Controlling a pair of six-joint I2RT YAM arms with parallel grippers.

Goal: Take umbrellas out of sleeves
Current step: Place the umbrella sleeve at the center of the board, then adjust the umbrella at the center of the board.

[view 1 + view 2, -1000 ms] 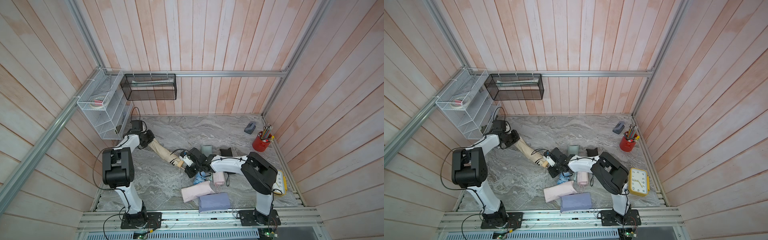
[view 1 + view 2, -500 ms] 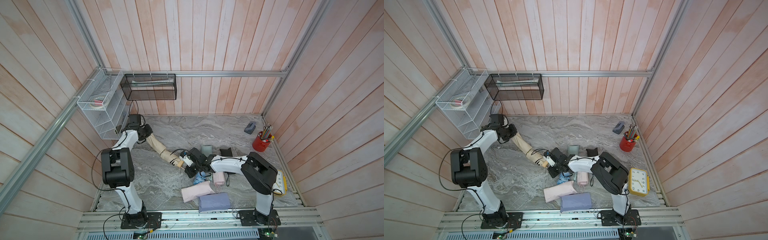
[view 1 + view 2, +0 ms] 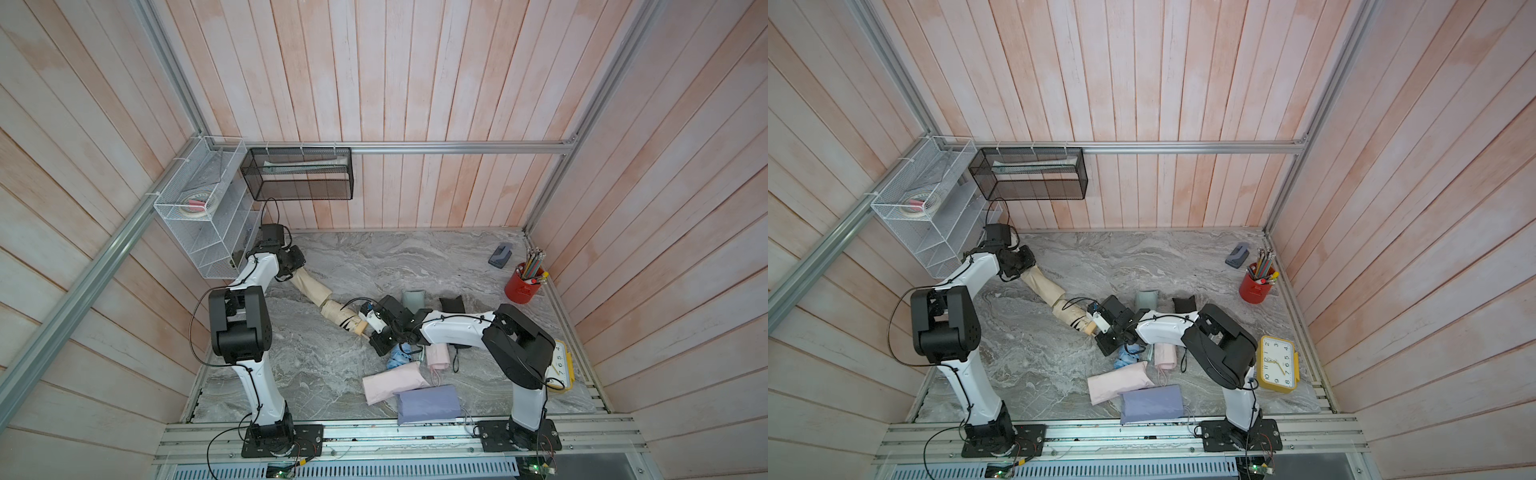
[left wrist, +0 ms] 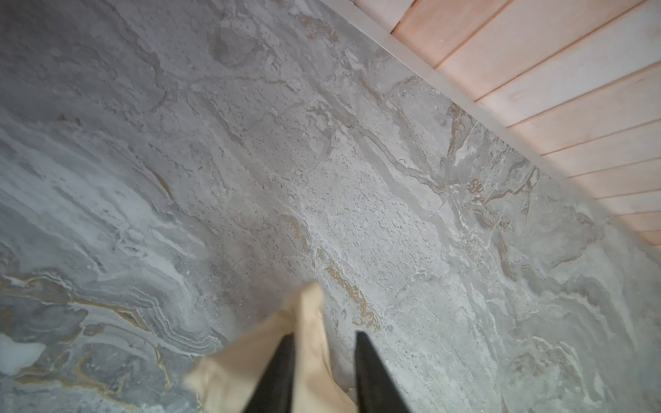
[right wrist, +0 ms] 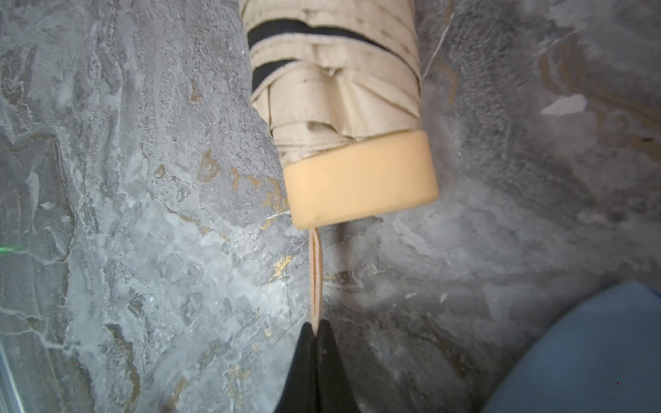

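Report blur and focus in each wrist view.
Left wrist view: beige sleeve motion-smeared, marble table fairly sharp. Right wrist view: beige umbrella slightly soft, wrist cord crisp, blue fabric in the corner out of focus.

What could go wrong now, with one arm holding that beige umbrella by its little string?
1. The right jaws pinch only the thin wrist cord of the beige umbrella; it might slip out under a pull.
2. The left jaws stand open at the far end of the beige sleeve. If the umbrella's tip is inside it, which I cannot tell, the loose sleeve may simply drag along.
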